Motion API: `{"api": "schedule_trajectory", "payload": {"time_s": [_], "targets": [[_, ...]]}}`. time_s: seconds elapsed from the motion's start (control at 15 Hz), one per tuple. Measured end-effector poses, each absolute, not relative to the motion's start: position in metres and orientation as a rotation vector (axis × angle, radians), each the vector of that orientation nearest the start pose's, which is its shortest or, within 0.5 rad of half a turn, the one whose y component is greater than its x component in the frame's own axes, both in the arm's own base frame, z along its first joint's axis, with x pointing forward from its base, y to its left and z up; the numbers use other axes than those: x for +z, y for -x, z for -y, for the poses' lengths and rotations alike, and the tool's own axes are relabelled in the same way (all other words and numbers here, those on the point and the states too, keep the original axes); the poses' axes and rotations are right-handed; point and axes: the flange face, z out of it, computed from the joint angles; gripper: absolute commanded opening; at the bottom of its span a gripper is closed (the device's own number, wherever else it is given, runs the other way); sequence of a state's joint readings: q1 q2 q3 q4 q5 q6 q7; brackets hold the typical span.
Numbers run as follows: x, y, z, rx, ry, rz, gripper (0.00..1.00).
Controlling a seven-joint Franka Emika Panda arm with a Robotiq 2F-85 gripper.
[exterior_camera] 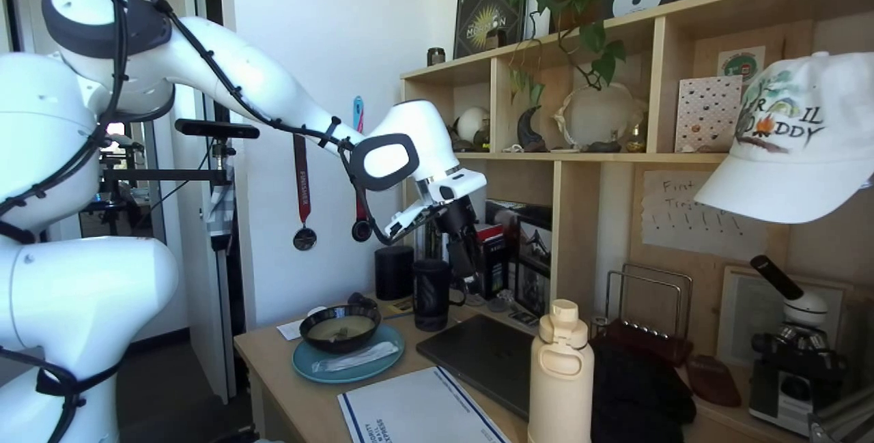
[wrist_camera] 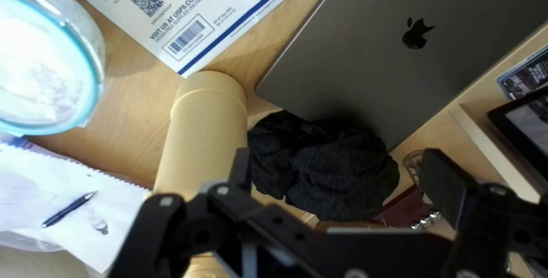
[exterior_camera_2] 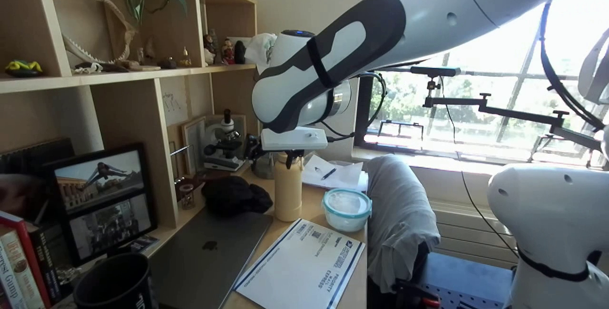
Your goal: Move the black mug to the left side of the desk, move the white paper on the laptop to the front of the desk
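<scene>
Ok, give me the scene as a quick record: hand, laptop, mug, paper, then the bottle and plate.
hand: open, nothing held, above the desk
laptop: closed, lying flat; dark cloth at one end
black mug: upright on the desk, near the laptop's other end
white paper: Priority Mail Express print facing up, on the desk alongside the laptop; edge contact unclear
cream bottle: upright, between the dark cloth and the lidded container
blue plate: holds the dark bowl
</scene>
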State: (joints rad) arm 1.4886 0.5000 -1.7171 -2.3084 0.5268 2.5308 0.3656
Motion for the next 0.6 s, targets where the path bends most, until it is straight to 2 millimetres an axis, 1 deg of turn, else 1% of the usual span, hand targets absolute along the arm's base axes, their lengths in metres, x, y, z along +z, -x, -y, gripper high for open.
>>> {"api": "schedule_trajectory", "payload": {"time_s": [0.13,0.33,0.6], "targets": [[0.408,-0.516,0.097,-0.551,2.871,-1.45,1.0],[0.414,-0.513,0.098,-0.456,2.872,-1.501,1.0],[0.417,-0.512,0.101,-0.43,2.866,-1.513,1.0]]}}
